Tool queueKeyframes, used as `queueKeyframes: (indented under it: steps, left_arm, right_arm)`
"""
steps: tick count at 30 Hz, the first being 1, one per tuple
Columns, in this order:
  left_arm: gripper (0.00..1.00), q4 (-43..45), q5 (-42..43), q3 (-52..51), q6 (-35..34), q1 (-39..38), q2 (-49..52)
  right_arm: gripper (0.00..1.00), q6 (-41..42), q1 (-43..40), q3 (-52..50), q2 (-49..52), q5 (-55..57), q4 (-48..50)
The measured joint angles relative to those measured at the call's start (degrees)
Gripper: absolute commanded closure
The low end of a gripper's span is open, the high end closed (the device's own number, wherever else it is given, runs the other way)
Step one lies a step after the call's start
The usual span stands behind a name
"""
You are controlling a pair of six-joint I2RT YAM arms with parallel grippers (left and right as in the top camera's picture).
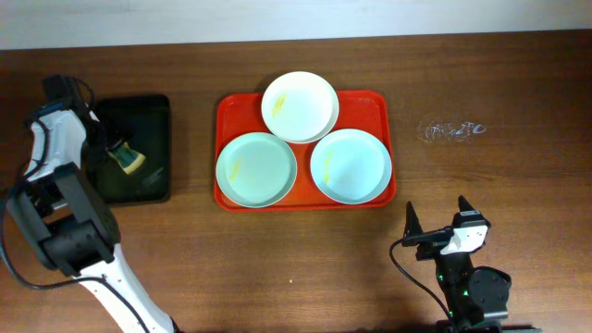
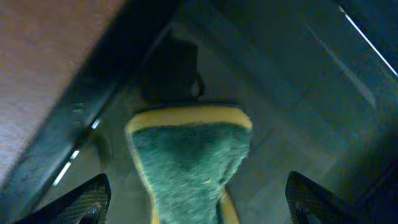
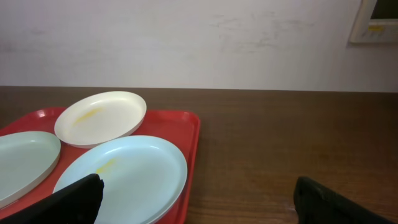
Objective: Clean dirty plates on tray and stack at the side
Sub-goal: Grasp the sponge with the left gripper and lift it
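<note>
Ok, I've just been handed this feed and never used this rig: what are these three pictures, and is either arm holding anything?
The wide picture looks down from above the table. The other two come from cameras on each arm's wrist.

A red-orange tray carries three plates: a white plate at the back, next to two mint-blue plates. All three show yellowish smears.

The left tool is open, hovering over a green and yellow sponge in the black tray; nothing is gripped yet. The right tool is open and empty, facing the plates.
</note>
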Motion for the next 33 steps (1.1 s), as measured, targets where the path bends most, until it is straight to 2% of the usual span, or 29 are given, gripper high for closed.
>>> queueKeyframes:
  steps: [5,9,11,12,13,14,16,17,18,19,25,26,27,29,30,33]
  left_arm:
    - [0.16,0.63,-8.83,0.00,-2.01,-3.67,0.59]
    - [0.16,2.05,-13.44,0.00,-3.74,-3.69,0.68]
    - [0.24,3.17,-13.86,0.00,-4.09,-3.69,1.70]
    - [0.38,3.17,-13.90,0.00,-4.31,-3.69,2.51]
    - [0.58,3.34,-13.62,0.04,-4.39,-3.69,2.91]
    - [1.00,3.45,-13.38,0.11,-4.63,-3.69,2.97]
    - [1.00,3.58,-13.11,0.33,-4.85,-3.76,3.23]
    - [0.99,3.58,-13.14,0.35,-4.94,-3.76,3.28]
    - [0.11,3.56,-13.16,0.39,-4.92,-3.76,3.28]
    - [0.01,3.54,-13.14,0.39,-4.94,-3.76,3.28]
    - [0.02,-1.97,-11.74,1.36,-5.20,-3.15,3.28]
    - [0.13,-3.06,-10.47,1.55,-5.22,-3.13,3.28]
    - [0.44,-4.42,-8.63,1.60,-5.20,-3.10,3.28]
    - [0.94,-5.75,-7.04,1.84,-4.94,-3.08,3.28]
    - [1.00,-6.29,-6.43,1.84,-4.87,-3.10,3.28]
    - [1.00,-7.06,-4.33,1.92,-4.90,-3.04,3.26]
  right_arm:
    - [0.01,-0.02,0.00,0.00,0.00,0.00,0.00]
    - [0.02,-0.02,0.00,0.00,0.00,0.00,-0.02]
    - [0.01,0.00,0.00,0.00,0.00,0.00,0.00]
    - [0.02,0.00,0.00,0.00,0.00,0.00,-0.02]
    - [0.01,0.02,0.00,0.00,0.00,0.00,-0.02]
    - [0.01,0.00,0.00,0.00,0.00,0.00,0.00]
    - [0.01,0.00,0.00,0.00,0.00,0.00,-0.02]
    - [0.01,-0.04,0.00,0.00,0.00,0.00,-0.02]
    - [0.01,-0.02,0.00,0.00,0.00,0.00,0.00]
    - [0.02,0.02,0.00,0.00,0.00,0.00,-0.02]
    - [0.02,0.00,0.00,0.00,0.00,0.00,0.00]
    - [0.02,0.04,0.00,0.00,0.00,0.00,0.00]
    - [0.01,0.00,0.00,0.00,0.00,0.00,0.00]
    - [0.01,0.00,0.00,0.00,0.00,0.00,-0.02]
    - [0.01,0.00,0.00,0.00,0.00,0.00,-0.02]
    - [0.02,0.02,0.00,0.00,0.00,0.00,0.00]
